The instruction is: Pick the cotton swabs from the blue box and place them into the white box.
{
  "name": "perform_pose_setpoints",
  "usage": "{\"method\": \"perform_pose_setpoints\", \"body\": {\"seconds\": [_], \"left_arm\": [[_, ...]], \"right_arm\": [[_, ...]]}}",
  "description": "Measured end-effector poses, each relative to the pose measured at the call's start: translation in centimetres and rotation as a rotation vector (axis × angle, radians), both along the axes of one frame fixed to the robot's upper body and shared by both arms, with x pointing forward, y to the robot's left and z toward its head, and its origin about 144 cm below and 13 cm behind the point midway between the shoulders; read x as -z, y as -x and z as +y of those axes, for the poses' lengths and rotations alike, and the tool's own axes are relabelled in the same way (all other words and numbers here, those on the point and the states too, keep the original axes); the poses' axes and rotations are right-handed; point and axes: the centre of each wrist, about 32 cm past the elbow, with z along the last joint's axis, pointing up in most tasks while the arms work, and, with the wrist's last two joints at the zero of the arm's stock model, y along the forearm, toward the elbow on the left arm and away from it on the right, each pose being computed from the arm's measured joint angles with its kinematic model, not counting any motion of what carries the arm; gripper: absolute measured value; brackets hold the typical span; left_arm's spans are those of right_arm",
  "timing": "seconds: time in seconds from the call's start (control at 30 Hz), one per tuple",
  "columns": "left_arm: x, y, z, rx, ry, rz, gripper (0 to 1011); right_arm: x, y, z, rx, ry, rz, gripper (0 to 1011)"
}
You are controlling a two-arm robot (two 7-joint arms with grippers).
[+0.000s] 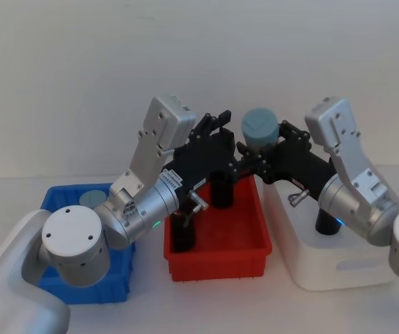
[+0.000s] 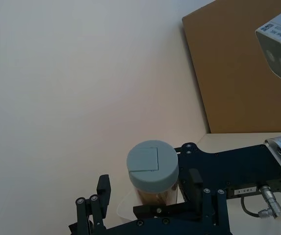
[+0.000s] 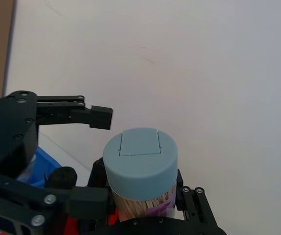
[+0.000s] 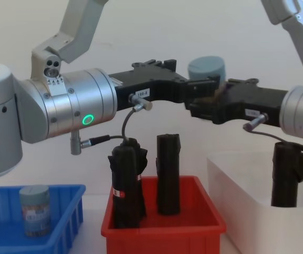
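A tub of cotton swabs [image 1: 260, 126] with a grey-blue lid hangs upright in the air above the red bin. My right gripper [image 1: 262, 152] reaches in from the right and is shut on its lower body [image 3: 139, 198]. My left gripper [image 1: 225, 132] comes from the left at the same height and is open; one finger [image 2: 103, 188] stands clear of the tub [image 2: 151, 169]. A second tub [image 4: 35, 210] stands in the blue box [image 4: 64, 225] at the lower left. The white box [image 1: 338, 271] sits below my right arm.
A red bin [image 1: 216, 261] between the blue and white boxes holds two tall black rolls [image 4: 167, 172]. Another black roll [image 4: 286, 174] stands in the white box. A plain wall lies behind, with a brown board [image 2: 243, 68] seen from the left wrist.
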Motion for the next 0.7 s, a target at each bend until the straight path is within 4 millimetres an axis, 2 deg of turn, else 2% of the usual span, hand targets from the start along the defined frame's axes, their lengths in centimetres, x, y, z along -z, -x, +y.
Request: {"method": "perform_pose_setpoints", "body": {"seconds": [0.7], "left_arm": [[0.0, 0.0, 0.0, 0.000, 0.000, 0.000, 1004]], "right_arm": [[2.0, 0.5, -2.3, 0.296, -0.123, 0.037, 647]]}}
